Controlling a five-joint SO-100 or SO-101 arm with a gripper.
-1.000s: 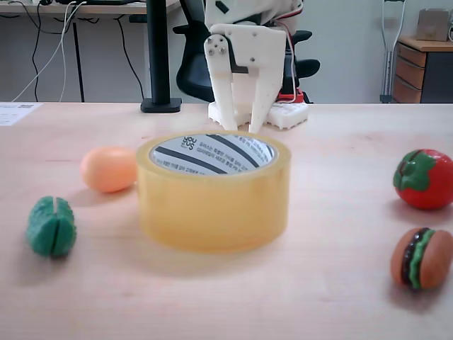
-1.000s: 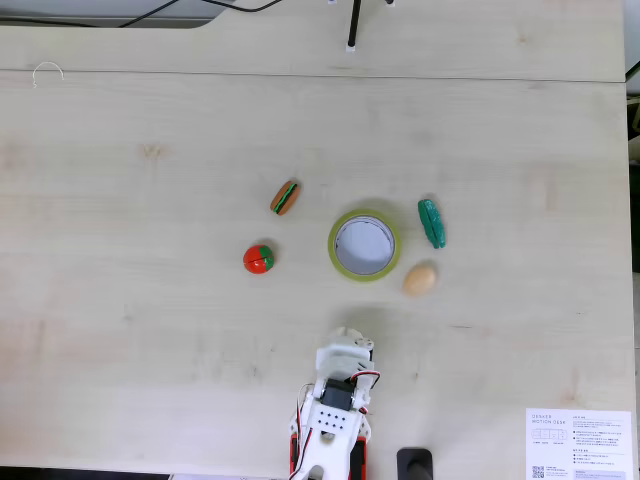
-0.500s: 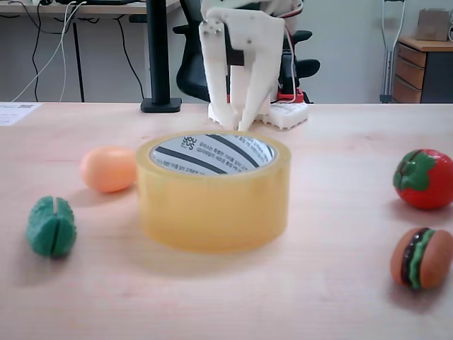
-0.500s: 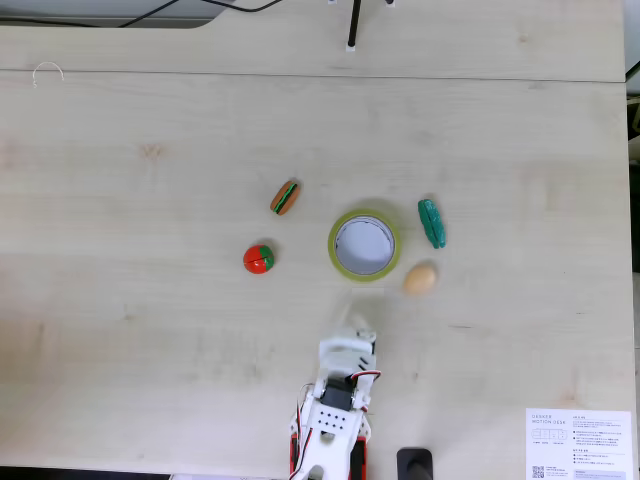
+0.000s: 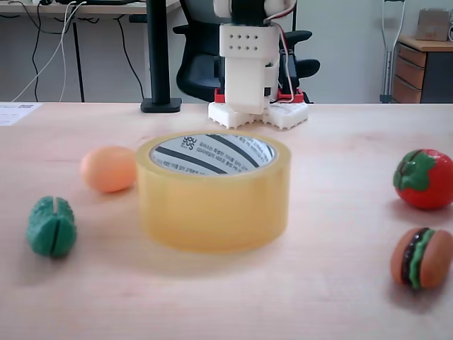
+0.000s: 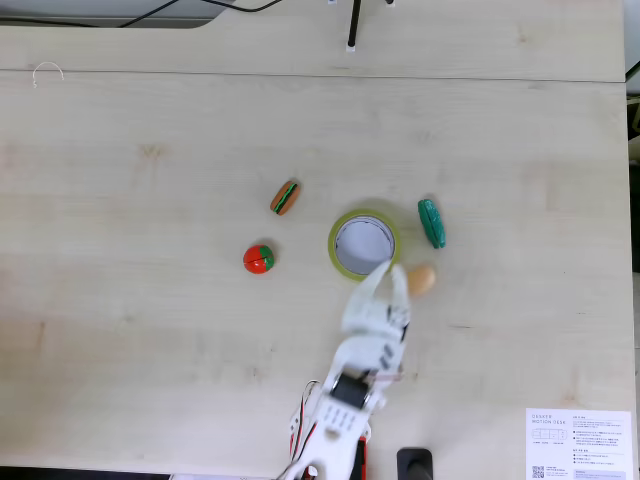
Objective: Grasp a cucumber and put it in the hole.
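From my seat I read the small stubby dark green plastic cucumber [image 6: 431, 222] lying flat on the pale wooden table [image 6: 150, 300], just beside the large translucent yellow tape roll [image 6: 364, 244] on its right in the top-down fixed view; in the low fixed view the same cucumber [image 5: 51, 226] sits at the left, its lengthwise groove facing the camera, apart from the roll [image 5: 212, 191]; the roll's round hole [image 6: 363, 243], with its white, black-striped inner core [image 5: 212, 154], holds nothing that I can see.

The white two-finger gripper [image 6: 387, 275] reaches out over the table with its tips at the lower right edge of the roll, close to the orange egg-shaped toy [image 6: 421, 279]; the cucumber lies beyond those tips, up and to the right in that view, not between them and not touched; the fingers are blurred, so I cannot tell how far the jaws are parted, and I see nothing held in them; in the low view the arm's white body [image 5: 248, 67] rises behind the roll.

A red tomato toy [image 6: 258, 259] and a small hamburger toy [image 6: 285, 196] rest left of the roll, well apart from the cucumber.
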